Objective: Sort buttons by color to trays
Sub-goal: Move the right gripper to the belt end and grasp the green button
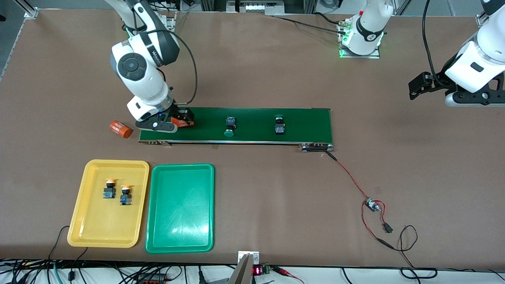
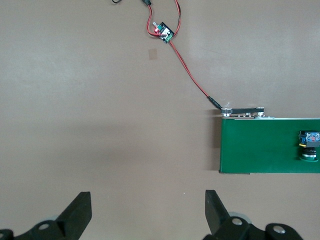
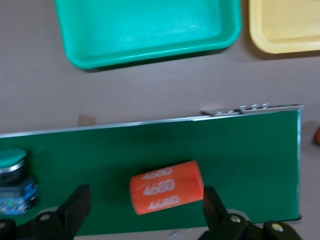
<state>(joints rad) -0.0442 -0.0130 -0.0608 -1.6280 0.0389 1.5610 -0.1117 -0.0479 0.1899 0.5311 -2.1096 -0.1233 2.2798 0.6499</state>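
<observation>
Here, toward the right arm's end of the table, the yellow tray holds both yellow-capped buttons, one just beside the other, each lying with its cap pointing away from the front camera. Touching its side, toward the left arm's end, the green tray has nothing in it.

Farther from the front camera than both trays runs the dark green belt. The right gripper hangs low over the belt's end nearest the right arm, fingers spread wide with an orange cylinder lying on the belt between them; the fingers are not touching it. A second orange cylinder lies on the table just off that end of the belt.

Along the belt, one green-capped button lies on its side near the middle, cap toward the front camera. The other green-capped button lies farther toward the left arm's end, cap pointing away.

The left gripper waits in the air over bare table off the belt's left-arm end, fingers apart and holding nothing.
</observation>
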